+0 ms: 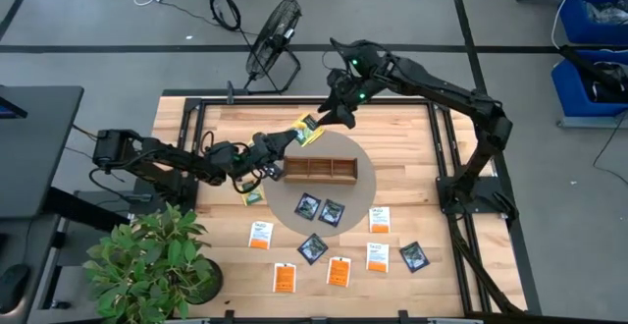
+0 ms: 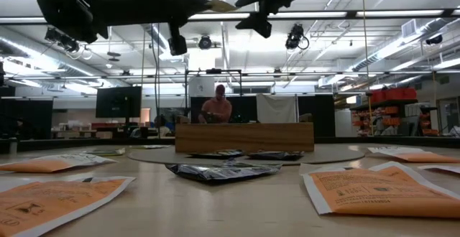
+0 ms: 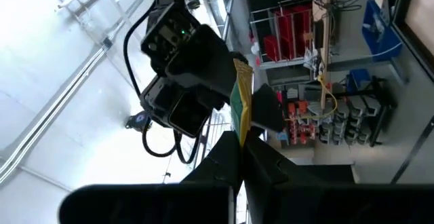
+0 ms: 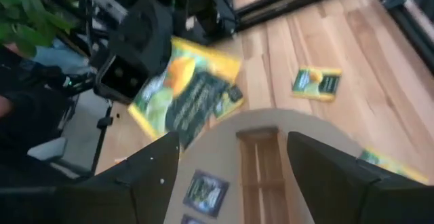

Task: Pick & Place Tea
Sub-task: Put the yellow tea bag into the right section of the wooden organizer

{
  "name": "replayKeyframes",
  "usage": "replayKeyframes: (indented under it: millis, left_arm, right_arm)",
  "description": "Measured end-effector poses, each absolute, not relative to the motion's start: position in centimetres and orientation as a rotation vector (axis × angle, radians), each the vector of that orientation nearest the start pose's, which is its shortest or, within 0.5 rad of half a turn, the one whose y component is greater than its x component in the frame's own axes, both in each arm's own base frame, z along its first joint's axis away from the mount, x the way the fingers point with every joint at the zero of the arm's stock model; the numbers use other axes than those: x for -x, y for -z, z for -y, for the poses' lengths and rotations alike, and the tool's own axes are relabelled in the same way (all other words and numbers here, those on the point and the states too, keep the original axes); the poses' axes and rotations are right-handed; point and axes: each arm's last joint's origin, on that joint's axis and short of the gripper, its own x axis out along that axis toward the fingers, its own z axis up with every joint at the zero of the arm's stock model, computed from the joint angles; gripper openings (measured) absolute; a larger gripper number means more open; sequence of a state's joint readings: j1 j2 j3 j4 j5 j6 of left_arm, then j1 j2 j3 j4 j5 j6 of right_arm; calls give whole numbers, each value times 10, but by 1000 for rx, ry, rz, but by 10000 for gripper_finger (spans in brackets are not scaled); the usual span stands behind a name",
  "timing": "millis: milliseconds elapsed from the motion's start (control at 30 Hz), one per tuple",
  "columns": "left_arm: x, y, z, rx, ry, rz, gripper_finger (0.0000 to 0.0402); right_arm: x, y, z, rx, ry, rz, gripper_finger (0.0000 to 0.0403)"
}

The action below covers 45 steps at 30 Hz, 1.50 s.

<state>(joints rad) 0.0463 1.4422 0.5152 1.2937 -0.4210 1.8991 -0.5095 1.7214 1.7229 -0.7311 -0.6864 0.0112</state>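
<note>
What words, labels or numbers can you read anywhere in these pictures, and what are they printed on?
None can be read.
Orange packets: dark print, too blurred.
Yellow-green packet held in the left tool: printed label, too blurred.
Dark packets on the round mat: too small.
Red boxes on the room's shelves: no legible marks.

No print on the packets [image 1: 338,271] can be read from here. Nothing legible elsewhere in the room either.

**Tea packet held aloft**

A yellow-green tea packet [image 1: 307,129] hangs edge-up above the tabletop [image 1: 402,157], pinched in the left hand [image 1: 290,137]; orange [image 1: 339,271], white-and-orange [image 1: 260,234] and dark packets [image 1: 312,248] lie flat and scattered below.
</note>
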Motion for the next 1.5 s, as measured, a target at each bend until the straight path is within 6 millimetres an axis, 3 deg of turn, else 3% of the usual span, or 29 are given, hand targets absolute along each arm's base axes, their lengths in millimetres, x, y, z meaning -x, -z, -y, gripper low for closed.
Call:
replayKeyframes:
  millis: [233, 867, 1033, 1433, 1500]
  left_arm:
    - [-268, -239, -25, -1767, -652, -189, 9]
    - [-267, -242, -26, -1756, -682, -171, 9]
    - [-267, -242, -27, -1735, -683, -163, 11]
    - [-267, -241, -27, -1730, -684, -178, 13]
    - [-267, -241, -27, -1726, -686, -195, 12]
  right_arm:
    - [-345, -366, 157, -434, -251, -556, 280]
    - [-351, -363, 151, -425, -267, -560, 260]
    - [-354, -366, 149, -398, -279, -533, 215]
    - [-354, -363, 145, -278, -259, -554, 18]
    - [-354, -362, 145, -242, -254, -558, 8]
